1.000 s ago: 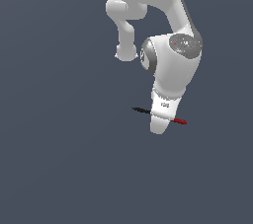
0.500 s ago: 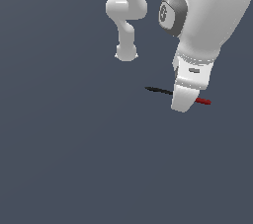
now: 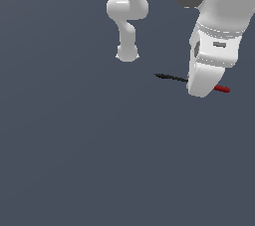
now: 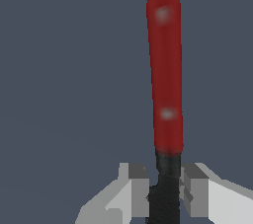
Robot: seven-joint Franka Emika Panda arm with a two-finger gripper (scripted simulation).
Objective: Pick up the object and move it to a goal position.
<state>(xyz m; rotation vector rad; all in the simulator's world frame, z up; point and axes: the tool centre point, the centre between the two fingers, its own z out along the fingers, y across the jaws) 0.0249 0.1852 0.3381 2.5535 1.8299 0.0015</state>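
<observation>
The object is a knife, with a black blade and a red handle. In the exterior view its black tapering half sticks out toward that view's left of my white hand, and its red tip shows on the right. My gripper covers the knife's middle. The wrist view shows the red half close up, with the black part clamped between the two grey fingers. The gripper is shut on the knife, which hangs level above the floor.
The arm's white base and lower links stand behind, toward the exterior view's upper middle. A plain dark grey floor lies all around.
The hand has carried the knife up and toward the exterior view's right. It now looms larger in that view. The grip on the knife is unchanged.
</observation>
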